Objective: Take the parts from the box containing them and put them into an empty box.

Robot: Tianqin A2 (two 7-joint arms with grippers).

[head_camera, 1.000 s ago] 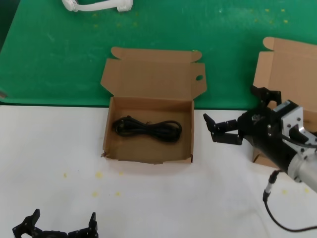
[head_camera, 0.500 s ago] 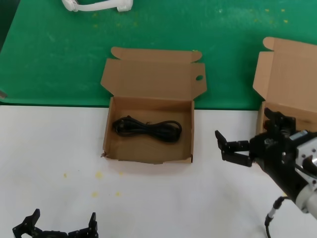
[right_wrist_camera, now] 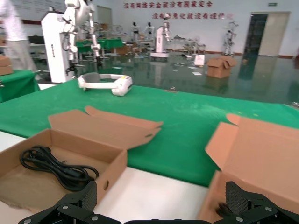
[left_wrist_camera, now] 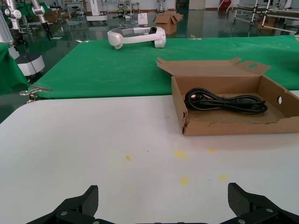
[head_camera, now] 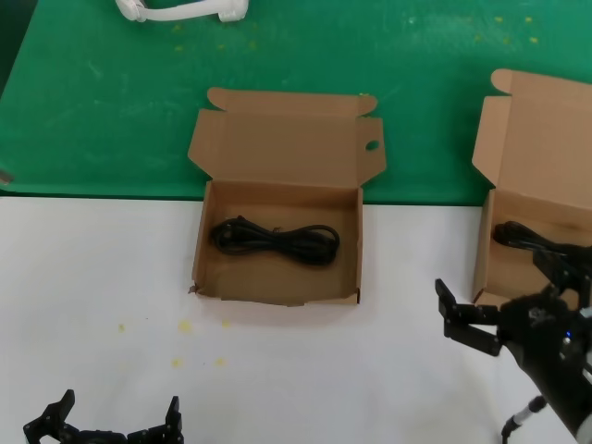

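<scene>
The holed-flap box [head_camera: 277, 292] stands open at the table's middle and holds one coiled black cord [head_camera: 275, 240]. It also shows in the left wrist view [left_wrist_camera: 224, 127] with its cord [left_wrist_camera: 224, 100], and in the right wrist view [right_wrist_camera: 28, 186] with its cord [right_wrist_camera: 56, 168]. The plain-flap box [head_camera: 546, 139] stands open at the right edge, with a black cord [head_camera: 514, 234] lying inside. My right gripper [head_camera: 507, 289] is open and empty, low in front of that box [right_wrist_camera: 266, 158]. My left gripper [head_camera: 111, 421] is parked open at the near left.
A white headset-like device [head_camera: 180, 9] lies on the green cloth [head_camera: 111, 92] at the back. The white table [head_camera: 92, 277] has small yellow specks [head_camera: 185, 326] in front of the middle box.
My right gripper has drawn back toward me and to the right, away from the middle box, uncovering the right box and its cord. The left arm has not moved.
</scene>
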